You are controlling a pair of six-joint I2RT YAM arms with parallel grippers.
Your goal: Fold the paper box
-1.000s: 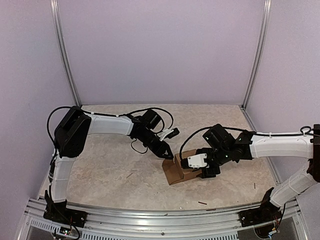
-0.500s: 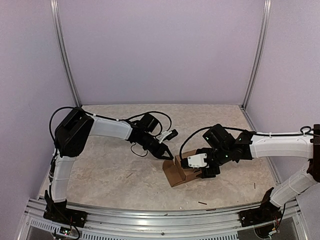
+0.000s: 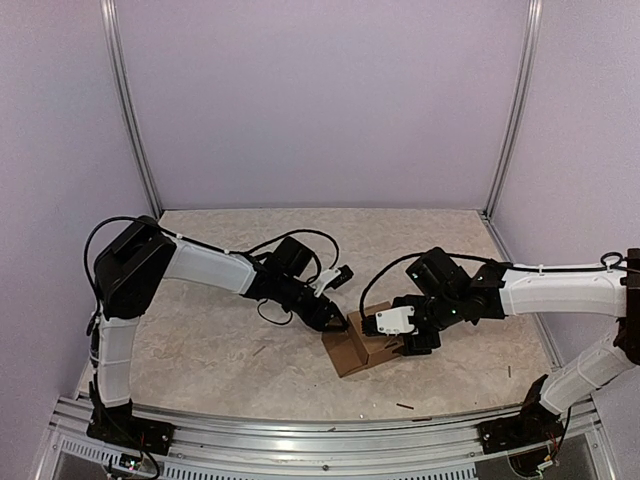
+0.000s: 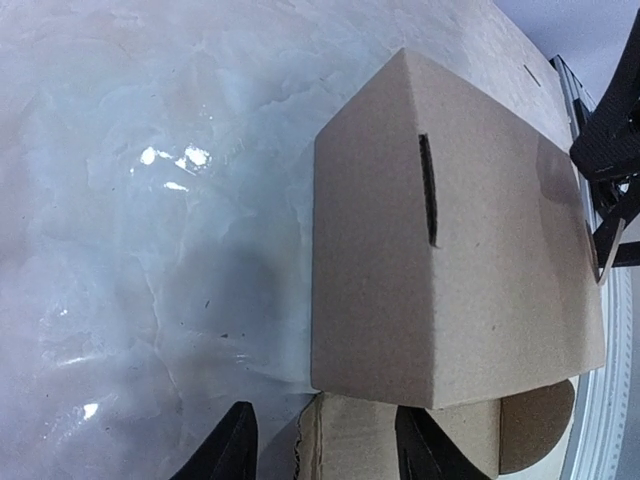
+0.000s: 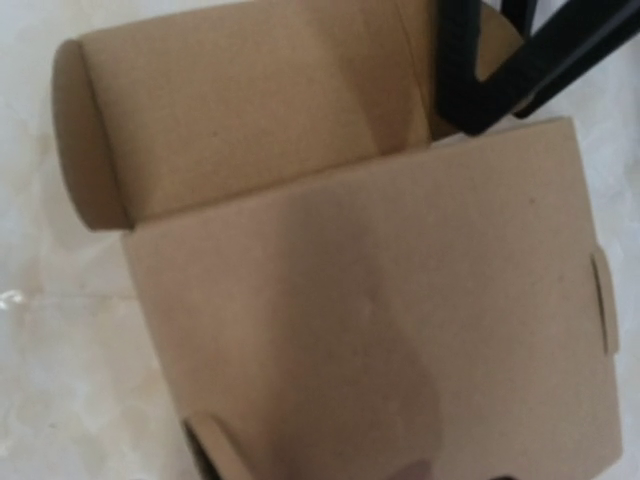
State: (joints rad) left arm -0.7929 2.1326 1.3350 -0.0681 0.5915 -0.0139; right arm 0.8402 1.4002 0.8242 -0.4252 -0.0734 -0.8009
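The paper box (image 3: 352,350) is plain brown cardboard, half formed, lying at the table's middle front. In the left wrist view its slotted panel (image 4: 450,240) stands over a lower flap (image 4: 345,440). My left gripper (image 4: 330,450) is open, its black fingers either side of that flap's ragged edge. From above, the left gripper (image 3: 336,322) sits at the box's far left corner. My right gripper (image 3: 405,342) is part open across the box's right end. The box (image 5: 370,320) fills the right wrist view, and only one dark finger (image 5: 193,440) shows at the upper right.
Small dark scraps lie on the marbled table near the front (image 3: 404,406), at the left (image 3: 259,350) and at the right (image 3: 508,371). An aluminium rail (image 3: 300,440) runs along the near edge. Lilac walls close the back and both sides.
My left arm has shifted slightly at the box's far left corner. Its jaws closed and then parted again. The right arm has stayed put, and the box's left end has shifted slightly toward the front.
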